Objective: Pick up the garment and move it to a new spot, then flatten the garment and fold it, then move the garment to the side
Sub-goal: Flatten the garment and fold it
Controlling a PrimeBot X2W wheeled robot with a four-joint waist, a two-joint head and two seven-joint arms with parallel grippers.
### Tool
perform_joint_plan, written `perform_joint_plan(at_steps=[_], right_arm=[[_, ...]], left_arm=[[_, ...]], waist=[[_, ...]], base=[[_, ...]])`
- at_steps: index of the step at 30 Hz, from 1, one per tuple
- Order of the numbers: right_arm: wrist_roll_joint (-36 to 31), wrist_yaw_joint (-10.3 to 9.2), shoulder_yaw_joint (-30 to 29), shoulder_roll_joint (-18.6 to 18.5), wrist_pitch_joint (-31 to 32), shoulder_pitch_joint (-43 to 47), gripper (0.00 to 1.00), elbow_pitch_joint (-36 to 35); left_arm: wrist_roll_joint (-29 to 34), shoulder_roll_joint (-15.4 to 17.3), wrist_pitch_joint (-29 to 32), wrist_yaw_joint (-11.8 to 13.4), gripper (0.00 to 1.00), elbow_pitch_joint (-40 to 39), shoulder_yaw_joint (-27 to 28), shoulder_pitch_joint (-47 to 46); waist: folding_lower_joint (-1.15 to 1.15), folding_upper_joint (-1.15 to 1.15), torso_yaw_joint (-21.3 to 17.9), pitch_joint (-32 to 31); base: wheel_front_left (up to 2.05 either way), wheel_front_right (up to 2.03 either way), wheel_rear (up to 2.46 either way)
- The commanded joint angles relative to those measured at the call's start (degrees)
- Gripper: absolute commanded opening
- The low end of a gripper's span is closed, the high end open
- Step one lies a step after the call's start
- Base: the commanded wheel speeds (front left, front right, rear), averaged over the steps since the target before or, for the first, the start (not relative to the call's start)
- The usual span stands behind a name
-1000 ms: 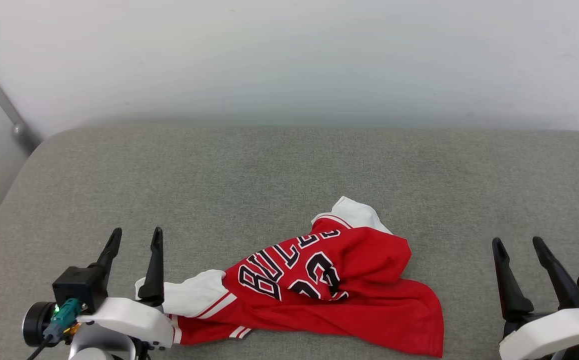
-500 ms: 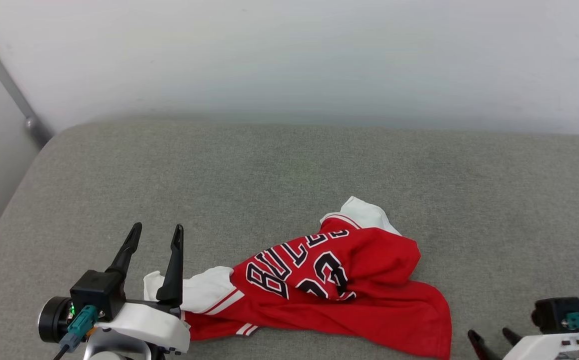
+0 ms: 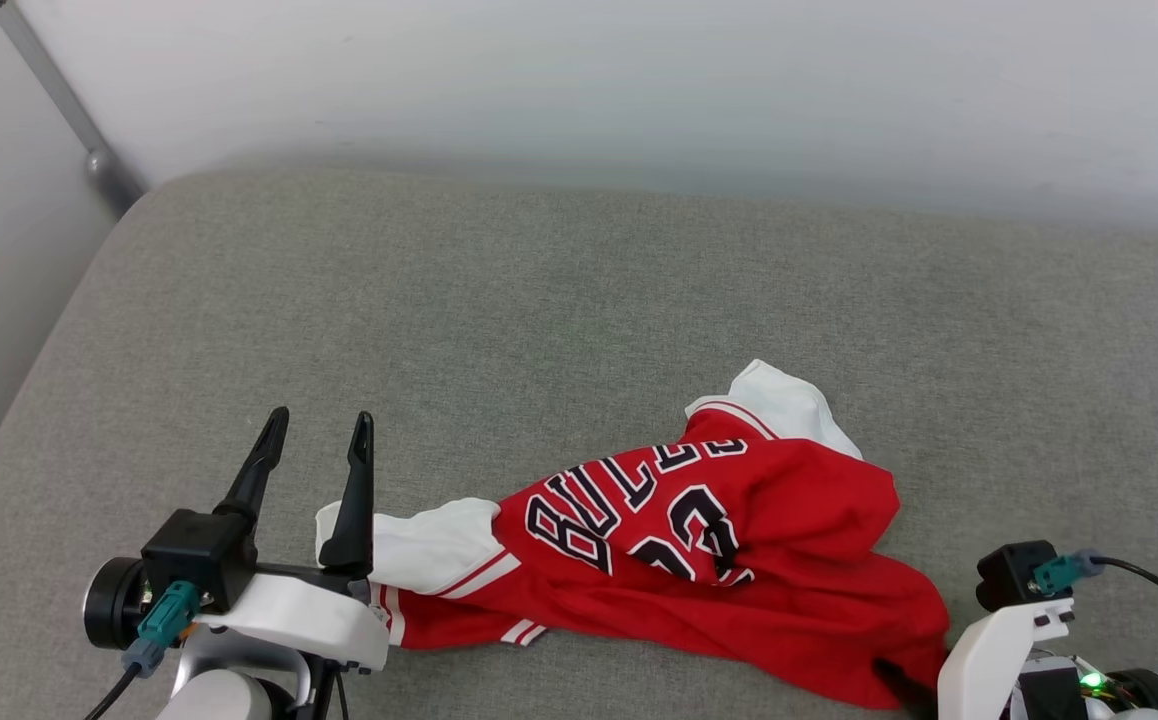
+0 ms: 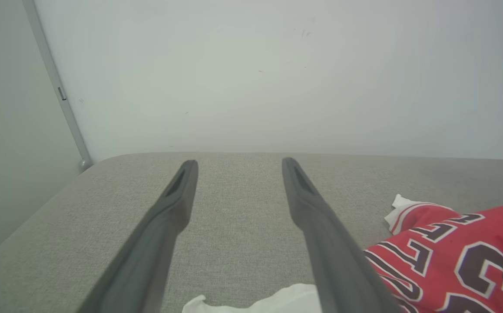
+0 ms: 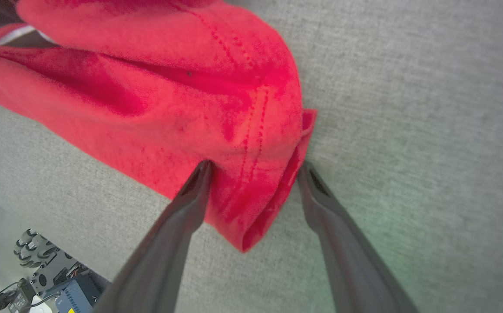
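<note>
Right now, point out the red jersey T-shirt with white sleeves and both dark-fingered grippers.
red jersey T-shirt point(image 3: 799, 500), head view, red chest fabric
right gripper point(image 5: 255, 164), right wrist view, midway between fingertips
left gripper point(image 3: 322, 413), head view, midway between fingertips

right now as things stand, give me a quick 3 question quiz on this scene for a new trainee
1. True or false: the left gripper is shut on the red Bulls jersey.
2. Which part of the jersey lies between the fingers of the right gripper? A) a white sleeve B) a red hem corner C) the neckline
3. Fill in: the number printed on the jersey is ___.

Key
1. False: its fingers are apart and hold nothing.
2. B
3. 23
</note>
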Motion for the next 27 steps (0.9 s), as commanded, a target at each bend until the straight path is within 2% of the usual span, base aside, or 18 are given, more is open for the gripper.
perform_joint_plan(at_steps=[1, 3, 4, 5, 6, 7, 13, 20, 24, 27], right_arm=[[0.4, -0.04, 0.8, 0.3, 0.3, -0.6, 1.00, 3.0], [1.3, -0.04, 1.8, 0.9, 0.7, -1.0, 1.00, 6.4], [1.7, -0.04, 2.3, 1.3, 1.0, -1.0, 0.94, 7.7], [2.0, -0.04, 2.7, 1.5, 1.2, -1.0, 0.44, 8.6], [2.4, -0.04, 2.9, 1.6, 1.1, -0.9, 0.14, 9.1], [2.6, -0.03, 3.1, 1.7, 0.9, -0.9, 0.00, 9.4], [4.6, -0.03, 1.7, 1.4, -0.8, -1.2, 0.00, 6.1], [5.0, -0.03, 0.9, 0.7, -2.3, -3.0, 0.00, -3.8], [3.9, -0.03, 0.8, 0.1, -2.3, -6.9, 0.00, -9.8], [3.1, -0.03, 1.1, 0.0, -2.5, -12.1, 0.00, -11.9]], left_arm=[[0.2, -0.2, -0.2, -0.1, 1.00, 0.2, 0.3, -0.6], [0.4, -0.4, -0.3, -0.4, 1.00, 0.4, 0.3, -0.7], [0.5, -0.4, -0.3, -0.4, 1.00, 0.5, 0.3, -0.7], [0.7, -0.4, -0.3, -0.4, 1.00, 0.5, 0.4, -0.7], [0.7, -0.3, -0.3, -0.4, 1.00, 0.6, 0.4, -0.7], [0.7, -0.3, -0.3, -0.4, 1.00, 0.7, 0.5, -0.6], [0.8, -0.2, -0.4, -0.4, 1.00, 1.2, 0.6, 0.3], [1.0, -0.1, -0.4, -0.2, 1.00, 1.2, 0.3, 0.9], [1.1, -0.1, -0.4, -0.2, 1.00, 1.1, 0.1, 0.5], [1.2, -0.5, -0.3, -0.2, 1.00, 0.9, -0.2, -0.4]], waist=[[0.00, 0.00, 0.3, 0.4], [0.00, 0.00, 0.5, 0.7], [0.00, 0.00, 0.6, 0.7], [0.00, 0.00, 0.6, 0.7], [0.00, 0.00, 0.6, 0.7], [0.00, 0.00, 0.5, 0.6], [0.00, 0.00, -0.3, -1.0], [0.00, 0.00, -1.1, -2.5], [0.00, 0.00, -1.2, -2.4], [0.00, 0.00, -1.1, -1.4]], base=[[0.00, 0.00, 0.00], [0.00, 0.00, 0.00], [0.00, 0.00, 0.00], [0.00, 0.00, 0.00], [0.00, 0.00, 0.00], [0.00, 0.00, 0.00], [0.00, 0.00, 0.00], [0.00, 0.00, 0.00], [0.00, 0.00, 0.00], [0.00, 0.00, 0.00]])
